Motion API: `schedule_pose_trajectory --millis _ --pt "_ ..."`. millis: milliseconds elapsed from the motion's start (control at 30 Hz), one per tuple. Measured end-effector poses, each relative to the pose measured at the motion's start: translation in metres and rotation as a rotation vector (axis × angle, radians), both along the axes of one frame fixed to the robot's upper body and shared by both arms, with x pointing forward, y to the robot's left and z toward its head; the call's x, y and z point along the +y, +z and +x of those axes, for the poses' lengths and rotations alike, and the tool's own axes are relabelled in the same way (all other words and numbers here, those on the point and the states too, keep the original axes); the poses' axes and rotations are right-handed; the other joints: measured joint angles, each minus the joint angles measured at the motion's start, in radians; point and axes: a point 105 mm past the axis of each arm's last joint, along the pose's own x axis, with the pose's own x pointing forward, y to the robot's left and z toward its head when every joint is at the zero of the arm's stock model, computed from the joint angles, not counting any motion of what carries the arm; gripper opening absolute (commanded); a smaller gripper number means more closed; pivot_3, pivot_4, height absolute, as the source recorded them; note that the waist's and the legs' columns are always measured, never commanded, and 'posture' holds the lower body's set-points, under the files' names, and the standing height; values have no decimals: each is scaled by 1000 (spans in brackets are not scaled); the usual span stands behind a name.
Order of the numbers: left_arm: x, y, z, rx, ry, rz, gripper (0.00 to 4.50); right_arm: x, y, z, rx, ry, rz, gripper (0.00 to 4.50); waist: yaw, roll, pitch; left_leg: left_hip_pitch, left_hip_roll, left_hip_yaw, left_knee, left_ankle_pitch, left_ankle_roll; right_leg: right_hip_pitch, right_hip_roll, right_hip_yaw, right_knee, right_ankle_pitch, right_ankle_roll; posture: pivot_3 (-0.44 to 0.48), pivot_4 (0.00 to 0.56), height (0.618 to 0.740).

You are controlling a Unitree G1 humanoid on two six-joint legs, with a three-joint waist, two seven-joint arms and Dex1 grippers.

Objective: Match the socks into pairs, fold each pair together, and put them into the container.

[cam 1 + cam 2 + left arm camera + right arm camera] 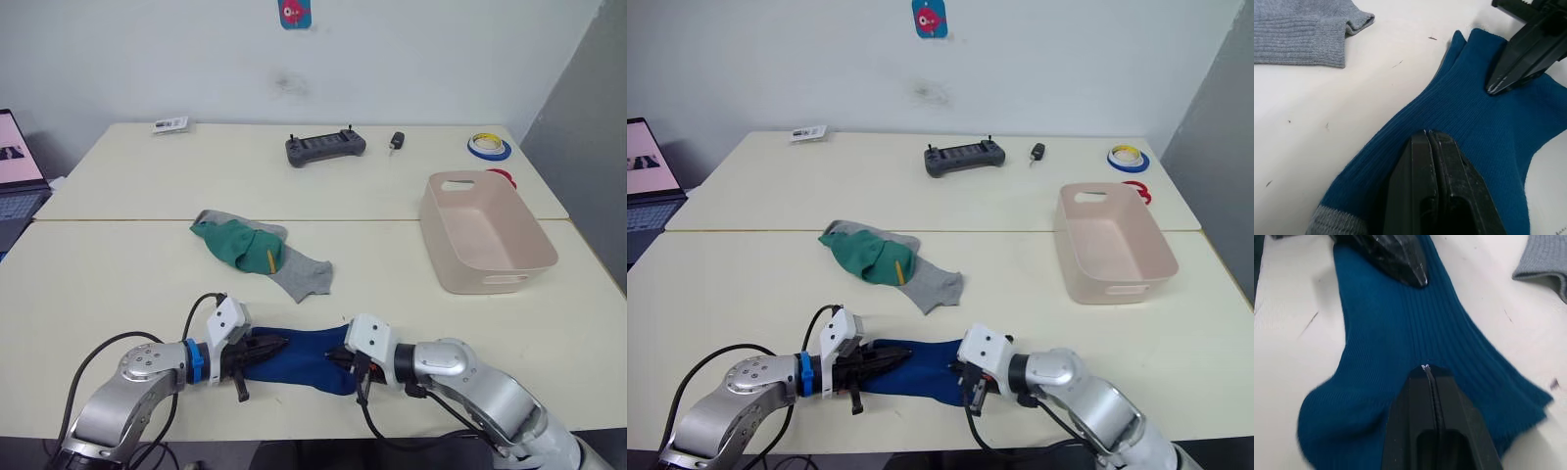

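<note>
Two grippers are pressed onto a dark blue sock (299, 357) at the counter's (118, 284) near edge.
Left gripper (274, 345) and right gripper (336, 358) are each seen with fingers closed together, tips resting on the blue fabric from opposite ends. Green socks (238, 245) are heaped on grey socks (302, 274) mid-counter; the container (487, 233) is set to the right.

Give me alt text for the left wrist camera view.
The left gripper, jaws shut, presses on a dark blue sock lying flat on the pale table. The right gripper touches the same sock farther along, and a grey sock lies apart.
</note>
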Motion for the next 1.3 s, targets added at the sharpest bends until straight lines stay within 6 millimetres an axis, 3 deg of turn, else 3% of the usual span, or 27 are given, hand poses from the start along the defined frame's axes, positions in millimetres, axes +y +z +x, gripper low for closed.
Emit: schedule_pose_trajectory --millis 167,333,433,633,700,967,1033,1167,1300 --pt "1 -2 -1 7 12 7 48 -25 0 0 -13 -51 -20 0 1 0 -1 14 0 0 -8 -1 2 13 0 0 -8 0 0 0 150 740" --pt "-1 1 2 27 38 -30 48 -36 8 6 -39 -90 35 0 2 0 -3 15 0 1 -12 -1 2 13 0 -1 -10 0 0 0 150 740" --pt "-4 11 2 53 42 -80 48 -31 21 6 -79 -61 99 0 1 -1 -1 13 0 0 -12 -1 2 11 0 -1 -10 0 0 0 150 740" --pt "-16 56 2 -25 -67 -117 48 -27 42 8 -150 -12 132 0 2 -1 0 13 0 1 -12 -1 2 11 0 0 -10 0 0 0 150 740" --pt "-25 59 3 -33 -109 -101 48 -13 46 13 -176 34 128 0 0 -1 0 13 0 1 -12 -1 2 11 1 0 -10 0 0 0 150 740" --pt "-16 4 -1 38 -116 13 48 25 6 20 -100 114 39 0 1 -1 0 11 0 1 -12 -1 2 8 1 1 -10 0 0 0 150 740" --pt "-16 2 0 5 -136 23 48 30 1 18 -96 127 25 0 3 -1 0 12 -1 1 -12 -1 2 9 0 0 -10 0 0 0 150 740" --pt "-12 -2 1 -19 -140 36 48 25 -1 18 -119 130 0 0 2 -1 -1 14 0 1 -12 -1 2 11 -1 0 -10 0 0 0 150 740" --pt "-7 -4 2 -22 -125 35 48 7 -2 17 -127 90 -16 0 2 1 -4 15 0 1 -13 -1 2 12 -1 0 -10 0 0 0 150 740"
